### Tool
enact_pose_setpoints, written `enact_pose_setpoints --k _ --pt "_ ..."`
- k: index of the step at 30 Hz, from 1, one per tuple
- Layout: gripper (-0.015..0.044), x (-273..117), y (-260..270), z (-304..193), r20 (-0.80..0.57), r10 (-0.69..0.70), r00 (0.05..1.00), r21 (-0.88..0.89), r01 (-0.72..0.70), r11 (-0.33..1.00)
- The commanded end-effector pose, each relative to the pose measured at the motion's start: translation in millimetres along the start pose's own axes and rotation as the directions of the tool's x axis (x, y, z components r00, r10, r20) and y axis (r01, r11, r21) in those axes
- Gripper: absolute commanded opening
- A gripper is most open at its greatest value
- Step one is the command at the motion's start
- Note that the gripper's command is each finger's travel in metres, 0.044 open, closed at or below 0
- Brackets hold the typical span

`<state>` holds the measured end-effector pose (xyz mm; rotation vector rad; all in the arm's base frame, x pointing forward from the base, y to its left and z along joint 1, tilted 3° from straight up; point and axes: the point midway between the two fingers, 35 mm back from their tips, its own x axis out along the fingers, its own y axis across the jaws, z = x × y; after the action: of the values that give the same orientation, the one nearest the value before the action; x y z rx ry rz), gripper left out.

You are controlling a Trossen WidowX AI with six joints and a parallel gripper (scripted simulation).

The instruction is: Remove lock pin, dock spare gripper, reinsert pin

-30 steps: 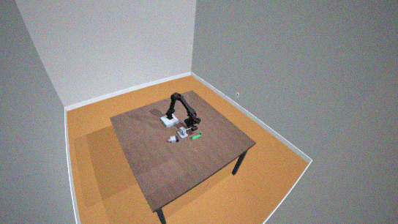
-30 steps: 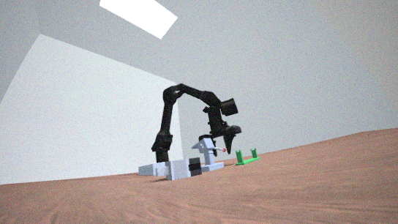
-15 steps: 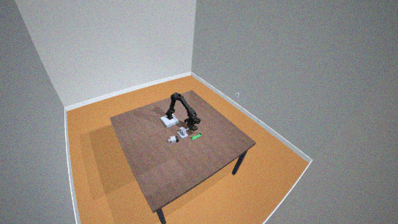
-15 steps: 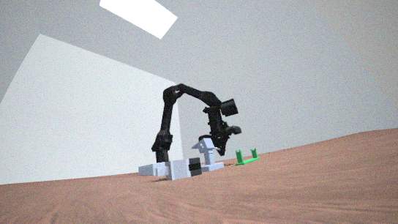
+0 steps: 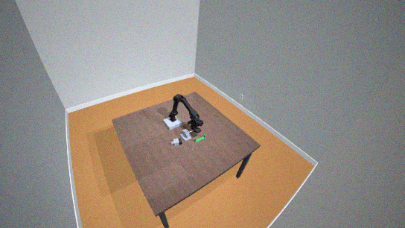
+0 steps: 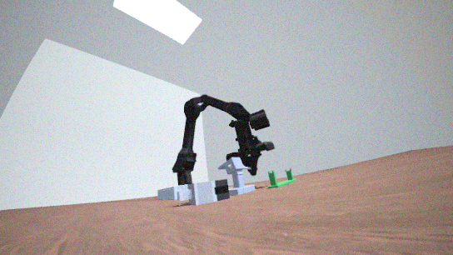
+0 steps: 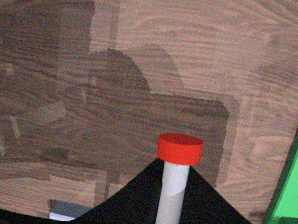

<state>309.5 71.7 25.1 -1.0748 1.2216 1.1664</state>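
Beside the mount point(image 5: 185, 135) point(image 6: 237, 176), the hand point(image 5: 196, 130) point(image 6: 253, 172) point(image 7: 169, 168) grips the lock pin point(image 7: 172, 192) just below its red head point(image 7: 179, 149) (a sensible hold), the smooth shaft looking stiff, light, and perhaps slippery.

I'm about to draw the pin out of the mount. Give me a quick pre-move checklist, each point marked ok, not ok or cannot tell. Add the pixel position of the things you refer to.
1. Gripper point(image 5: 196, 130) point(image 6: 253, 172) point(image 7: 169, 168) shut on the lock pin point(image 7: 172, 195): ok, the shaft is between the fingers.
2. Grip close under the red head point(image 7: 179, 150): ok, the fingertips meet the shaft just below it.
3. Pin's far end free of the mount point(image 5: 186, 135) point(image 6: 237, 178): cannot tell, it runs out of the wrist view.
4. Spare gripper point(image 5: 176, 141) point(image 6: 204, 192) docked: not ok, it lies on the table beside the mount.
5. Green holder point(image 5: 199, 138) point(image 6: 284, 182) point(image 7: 288, 192) upright: ok, both posts point up.
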Motion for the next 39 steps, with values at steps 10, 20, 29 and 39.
enact_pose_setpoints --k 10,20,29,39 --pt "0.0 -6 -2 9 0.105 -0.002 0.994 0.016 0.001 1.0" --pt "0.0 -11 -4 18 0.116 -0.003 0.993 0.014 0.002 1.0" --pt "0.0 -10 -4 24 0.115 -0.006 0.993 0.012 0.004 1.0" --pt "0.0 -10 -4 33 0.113 -0.005 0.994 0.012 0.003 1.0"
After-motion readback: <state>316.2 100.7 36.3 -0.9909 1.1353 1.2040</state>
